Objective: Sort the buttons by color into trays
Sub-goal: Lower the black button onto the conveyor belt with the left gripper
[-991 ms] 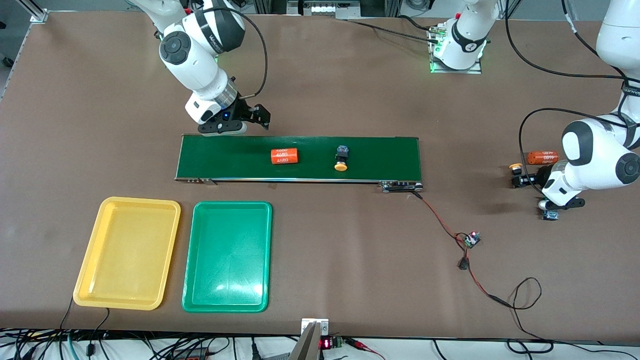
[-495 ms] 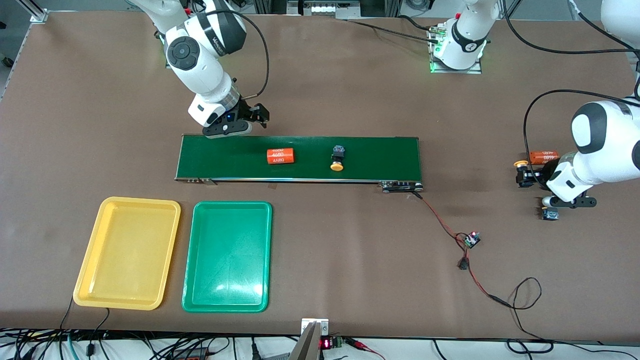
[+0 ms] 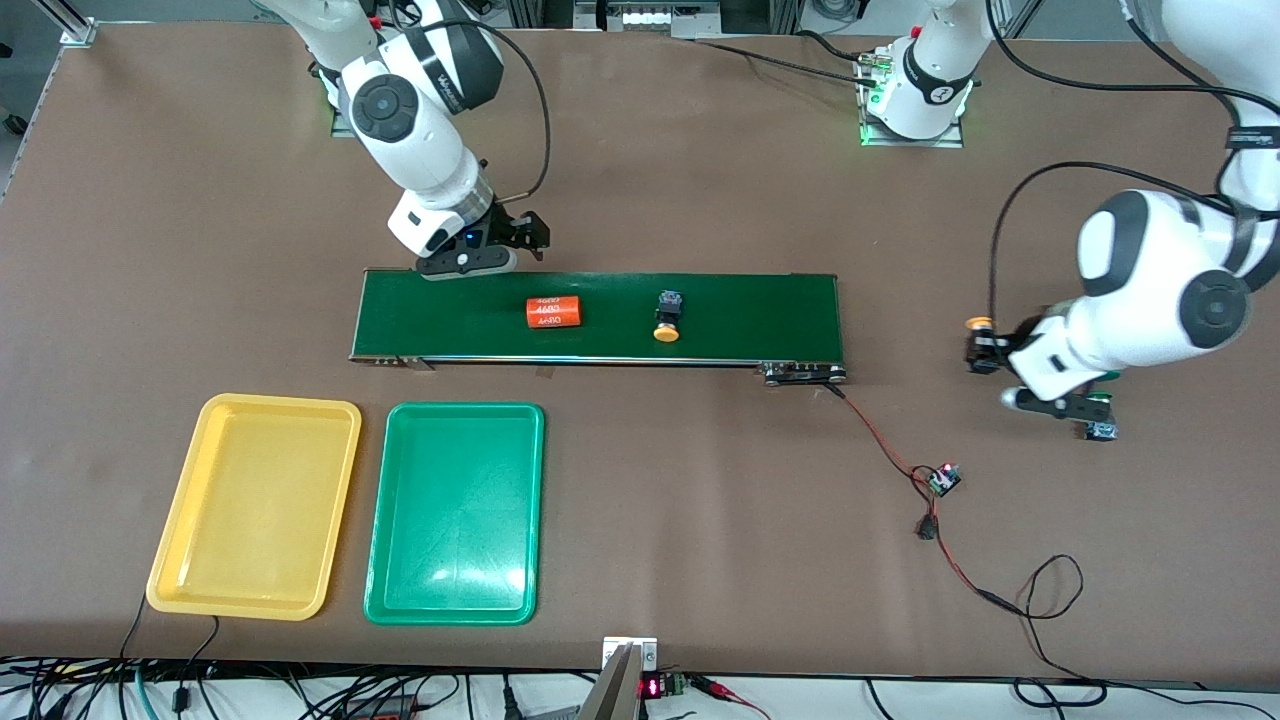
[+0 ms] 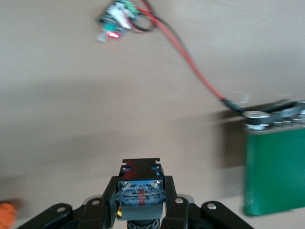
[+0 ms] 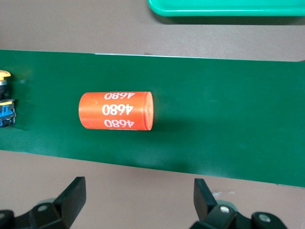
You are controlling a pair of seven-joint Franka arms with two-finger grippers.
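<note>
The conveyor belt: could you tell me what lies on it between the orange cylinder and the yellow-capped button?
Nothing: in the front view, only bare conveyor belt lies between the orange cylinder and the yellow-capped button.

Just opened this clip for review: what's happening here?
The left gripper is shut on a yellow-capped button above the table past the belt's end at the left arm's end. The right gripper hangs open at the belt's edge by an orange cylinder. Another yellow button lies on the belt beside the cylinder. The yellow tray and green tray, nearer the camera, hold nothing yet.
</note>
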